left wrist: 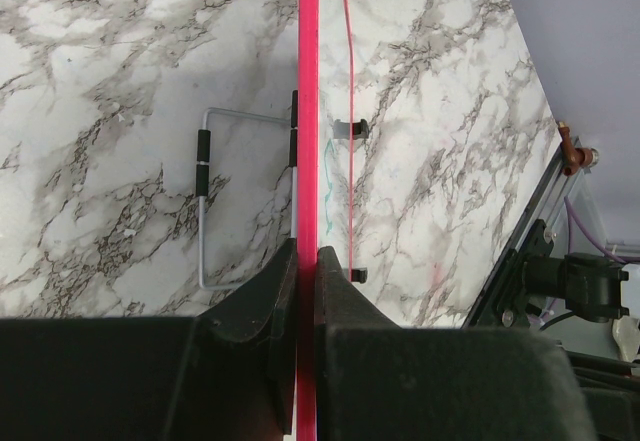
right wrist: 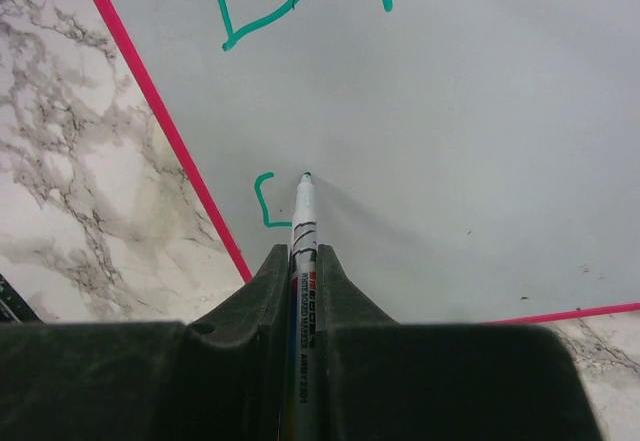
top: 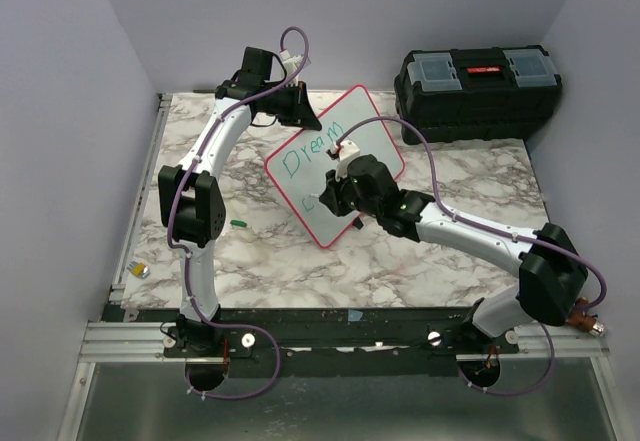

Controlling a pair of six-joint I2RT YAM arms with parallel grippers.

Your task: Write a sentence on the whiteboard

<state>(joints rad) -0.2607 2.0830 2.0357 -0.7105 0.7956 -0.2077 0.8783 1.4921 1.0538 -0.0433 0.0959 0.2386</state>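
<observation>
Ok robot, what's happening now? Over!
Left gripper shut on whiteboard edge. Right gripper shut on marker, tip at the board. Sentence: "Dream" written, second line only a c. Nothing in the marker's way.

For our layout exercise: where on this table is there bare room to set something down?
Bare marble lies between the whiteboard and the front rail, and between the toolbox and the right arm. Crowded: around the whiteboard, where the left arm reaches.
</observation>
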